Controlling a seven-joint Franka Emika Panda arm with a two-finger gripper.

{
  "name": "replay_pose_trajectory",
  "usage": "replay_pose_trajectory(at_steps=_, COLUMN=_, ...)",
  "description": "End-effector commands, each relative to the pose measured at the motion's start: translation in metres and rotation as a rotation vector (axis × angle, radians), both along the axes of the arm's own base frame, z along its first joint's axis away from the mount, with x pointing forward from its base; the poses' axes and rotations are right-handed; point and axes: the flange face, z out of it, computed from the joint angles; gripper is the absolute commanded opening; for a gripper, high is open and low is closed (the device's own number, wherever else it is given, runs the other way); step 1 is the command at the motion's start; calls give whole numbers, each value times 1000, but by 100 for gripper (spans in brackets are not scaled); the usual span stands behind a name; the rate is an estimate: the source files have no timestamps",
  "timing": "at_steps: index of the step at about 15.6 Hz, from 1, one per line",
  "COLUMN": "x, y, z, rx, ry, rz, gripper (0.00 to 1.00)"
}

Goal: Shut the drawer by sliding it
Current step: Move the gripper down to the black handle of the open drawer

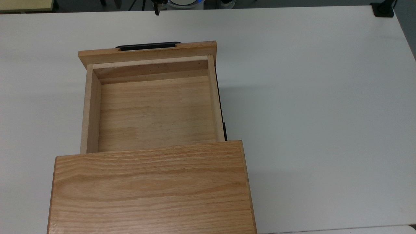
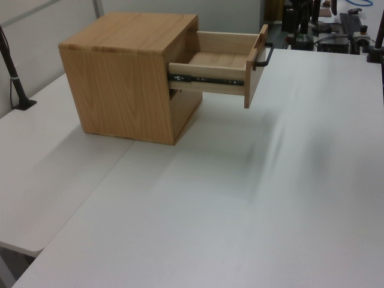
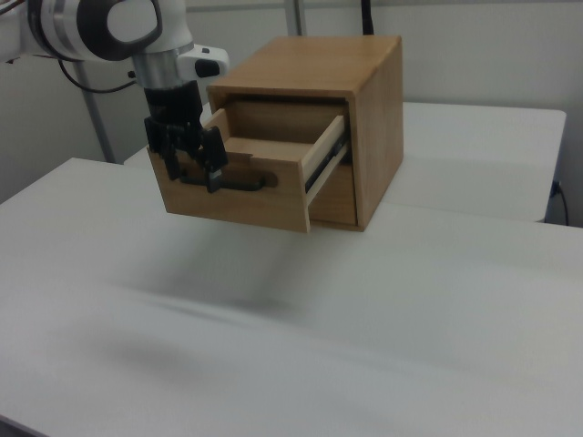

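Ahead of cabinet (image 3: 364,118), drawer (image 3: 273,173) pulled far out; gripper (image 3: 187,164) hangs before front panel near handle (image 3: 250,182), fingers parted, holding nothing.

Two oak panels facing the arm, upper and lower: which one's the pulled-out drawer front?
The upper one: the drawer front carries the black bar handle and stands out from the cabinet on slides. The lower panel sits recessed. The gripper is in front of the handle.

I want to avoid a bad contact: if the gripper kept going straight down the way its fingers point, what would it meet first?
Probably the bare white table. In the right view the black two-finger gripper points downward in front of the pulled-out light-wood drawer, near its thin black bar handle. Depth is unclear, so it might graze the handle first.
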Motion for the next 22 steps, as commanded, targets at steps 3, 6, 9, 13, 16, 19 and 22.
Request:
replay_pose_trajectory(at_steps=3, x=6, y=2, z=-7, rx=-3, ry=28, rz=30, gripper=100)
replay_pose_trajectory(at_steps=6, x=5, y=2, z=-6, rx=5, ry=31, rz=80, gripper=100)
replay_pose_trajectory(at_steps=9, x=5, y=2, z=-6, rx=8, ry=35, rz=83, gripper=86)
replay_pose_trajectory(at_steps=13, x=6, y=6, z=1, rx=17, ry=22, rz=89, gripper=35)
replay_pose_trajectory(at_steps=16, x=9, y=9, z=1, rx=41, ry=5, rz=93, gripper=23)
replay_pose_trajectory(at_steps=19, x=23, y=11, z=-8, rx=39, ry=-8, rz=97, gripper=18)
replay_pose_trajectory(at_steps=22, x=40, y=13, z=-23, rx=36, ry=5, rz=97, gripper=15)
